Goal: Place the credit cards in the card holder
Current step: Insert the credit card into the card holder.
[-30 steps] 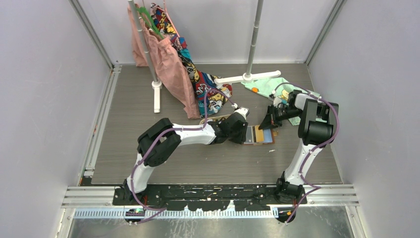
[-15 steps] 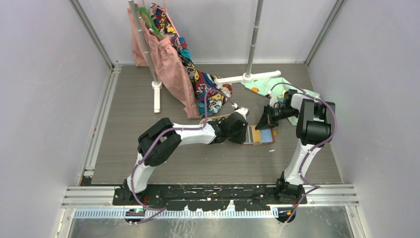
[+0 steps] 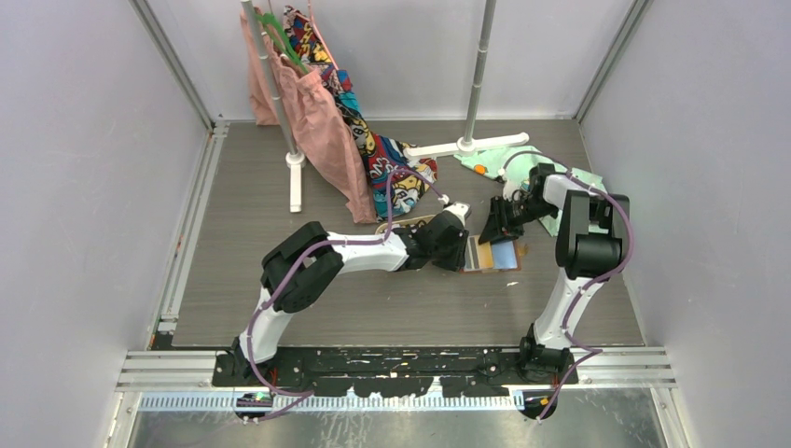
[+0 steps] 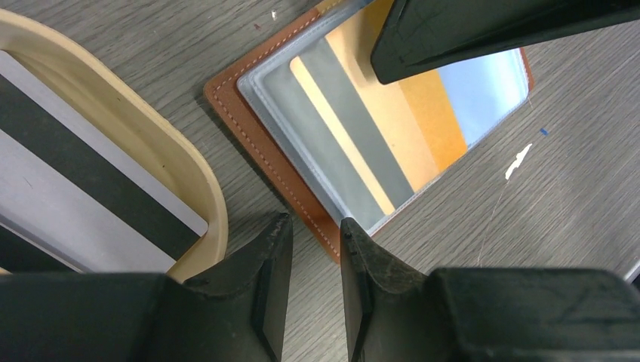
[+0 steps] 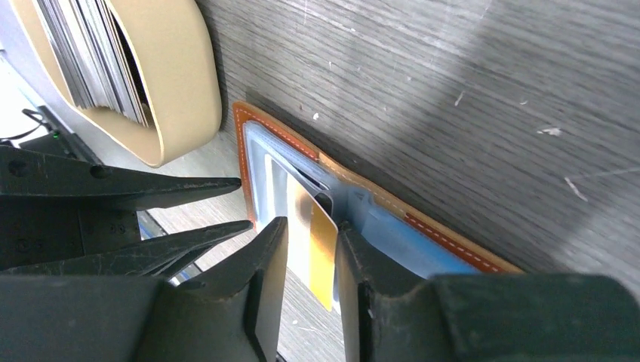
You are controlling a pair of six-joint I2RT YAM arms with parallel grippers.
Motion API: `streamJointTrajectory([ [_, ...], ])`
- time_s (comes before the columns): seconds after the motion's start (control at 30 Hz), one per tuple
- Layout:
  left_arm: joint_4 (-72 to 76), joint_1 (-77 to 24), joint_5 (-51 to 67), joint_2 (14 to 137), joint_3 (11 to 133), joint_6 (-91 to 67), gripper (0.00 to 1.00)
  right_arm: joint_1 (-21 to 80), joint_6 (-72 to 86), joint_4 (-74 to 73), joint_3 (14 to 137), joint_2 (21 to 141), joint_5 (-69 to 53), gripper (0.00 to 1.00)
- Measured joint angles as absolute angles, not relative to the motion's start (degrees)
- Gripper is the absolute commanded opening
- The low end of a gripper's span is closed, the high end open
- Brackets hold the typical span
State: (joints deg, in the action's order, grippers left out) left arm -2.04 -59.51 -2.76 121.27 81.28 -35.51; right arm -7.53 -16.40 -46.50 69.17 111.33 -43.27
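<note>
The tan-brown card holder (image 3: pixel 501 255) lies open on the table, clear sleeves up. One sleeve holds a grey and yellow striped card (image 4: pixel 340 143). My right gripper (image 5: pixel 311 226) is open, its jaws either side of a gold credit card (image 5: pixel 323 245) that stands part way in a pocket of the card holder (image 5: pixel 377 197). A gap shows on the card's left side. My left gripper (image 4: pixel 313 226) is open, low over the table, with the near corner of the card holder (image 4: pixel 264 154) between its fingertips. More credit cards (image 5: pixel 90 53) are stacked in the oval tray.
The oval tan tray (image 4: pixel 162 158) sits right beside the card holder, touching distance from my left fingers. A clothes rack with hanging garments (image 3: pixel 322 121) stands at the back. A mint cloth (image 3: pixel 522 163) lies behind my right arm.
My right gripper has stayed over the card holder and its jaws have opened, letting go of the gold card. The left arm has not moved.
</note>
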Motion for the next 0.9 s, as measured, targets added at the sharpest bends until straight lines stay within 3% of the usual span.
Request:
streamJointTrajectory([
  [0.5, -1.98, -59.51, -2.26, 121.30, 81.34, -35.51, 0.30, -2.07, -16.93, -45.89, 69.10, 106.17, -30.00, 0.41],
  [0.9, -1.96, -59.51, -2.02, 121.54, 81.62, -35.51, 0.28, 1.56, -17.50, -45.43, 69.10, 100.47, -21.28, 0.51],
])
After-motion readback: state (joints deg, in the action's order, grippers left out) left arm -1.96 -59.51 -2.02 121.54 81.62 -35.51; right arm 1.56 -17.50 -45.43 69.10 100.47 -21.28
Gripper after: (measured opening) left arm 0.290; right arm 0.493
